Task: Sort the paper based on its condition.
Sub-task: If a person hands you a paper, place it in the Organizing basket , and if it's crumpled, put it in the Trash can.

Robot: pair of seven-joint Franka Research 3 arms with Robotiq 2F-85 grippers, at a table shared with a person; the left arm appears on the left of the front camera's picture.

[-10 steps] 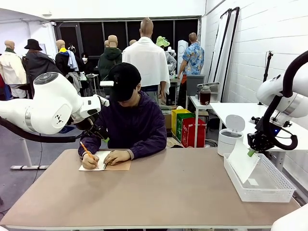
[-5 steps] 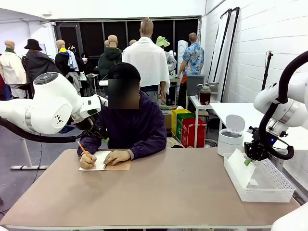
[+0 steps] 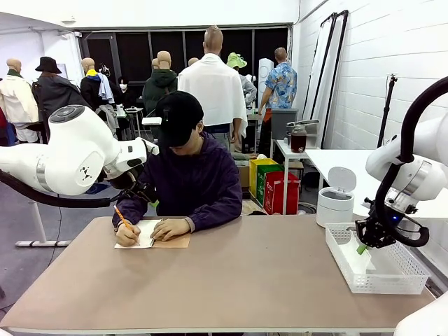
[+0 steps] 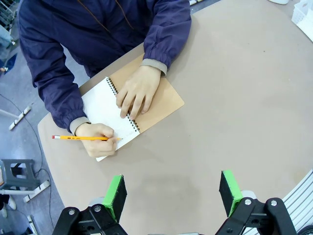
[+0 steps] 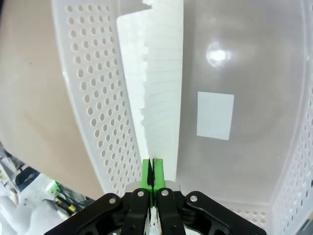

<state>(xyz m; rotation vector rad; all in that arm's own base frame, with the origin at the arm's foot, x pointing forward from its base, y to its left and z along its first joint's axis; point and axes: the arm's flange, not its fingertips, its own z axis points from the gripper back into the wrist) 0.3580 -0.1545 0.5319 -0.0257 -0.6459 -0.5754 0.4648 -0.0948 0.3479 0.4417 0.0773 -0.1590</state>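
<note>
Broadly, a tan table spans the room, with a white brick wall on the right. The right gripper is clamped on one edge of the paper, which stretches away from its fingertips inside the white mesh basket. The left gripper hangs empty with its jaws wide; beyond its fingers a person writes in a notebook with a pencil. A second ago the right gripper held the sheet higher, above the basket; it has since come down into it.
</note>
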